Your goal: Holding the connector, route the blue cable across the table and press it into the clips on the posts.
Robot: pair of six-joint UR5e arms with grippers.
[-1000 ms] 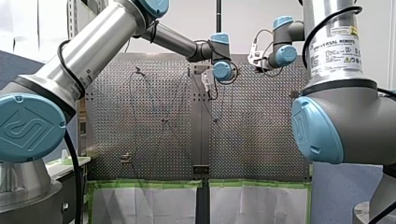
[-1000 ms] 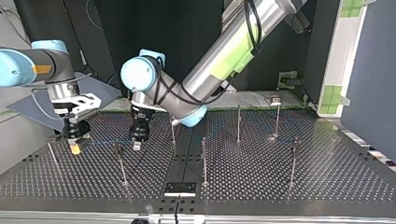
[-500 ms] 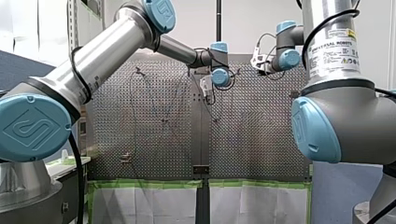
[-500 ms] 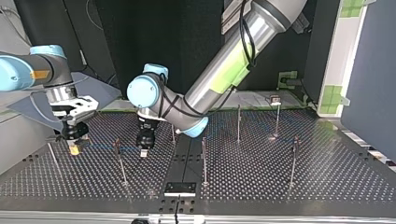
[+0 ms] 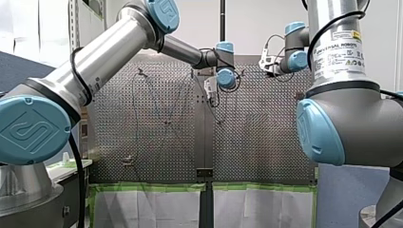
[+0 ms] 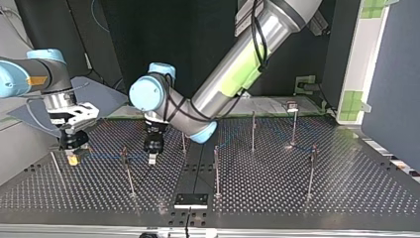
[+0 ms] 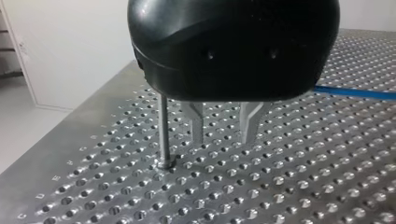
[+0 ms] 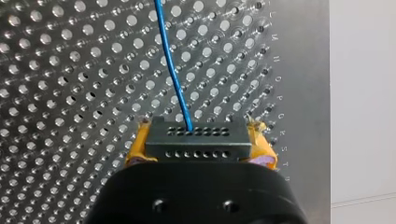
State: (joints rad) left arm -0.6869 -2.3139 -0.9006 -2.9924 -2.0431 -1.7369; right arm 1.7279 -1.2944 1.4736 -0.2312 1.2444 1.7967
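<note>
Connector (image 8: 195,140) farther toward top view's left

Top view: dark backdrop, table (image 6: 297,188) lit from overhead, glare patch at the foot of a post (image 6: 294,126) near its far edge. Front view: bright white wall behind, highlights along my left arm (image 5: 109,52). Left wrist view: hole rims glint; left gripper (image 7: 223,140) body dark, close, soft. Right wrist view: flat, even light.
</note>
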